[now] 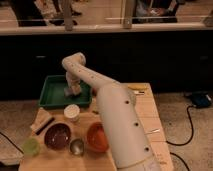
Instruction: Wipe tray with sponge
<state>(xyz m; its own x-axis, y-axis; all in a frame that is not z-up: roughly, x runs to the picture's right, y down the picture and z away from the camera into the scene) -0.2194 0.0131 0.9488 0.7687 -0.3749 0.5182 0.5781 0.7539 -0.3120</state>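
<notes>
Camera view: I take the tray (52,93) as my reference. It lies flat on the counter (145,112), and its green floor is bare across the left half.

Findings:
- The arm (95,82) reaches down over the tray's right edge. The tool (73,89) is low inside the tray, right of its centre, at or very near the floor.
- A pale block at the tool's tip, inside the tray, reads as the sponge (69,93). I cannot separate its outline from the tool.
- Tool state: it is shut; I cannot tell whether it is clamped on the sponge.
- Just in front of the tray stands a white cup (72,112). Further in front are a dark bowl (57,136) and a reddish-orange bowl (97,137). A tan block (42,121) lies off the tray's front left corner. None of them touches the tray.

Assessment: I judge the sponge to be already brought into the tray, with the wiping stage in hand rather than finished. I can see no dirt or wet streaks on the tray floor, so the area covered cannot be confirmed. Outstanding, in my judgement: strokes across the bare left half and along the rim, then lifting the tool out of the tray.
</notes>
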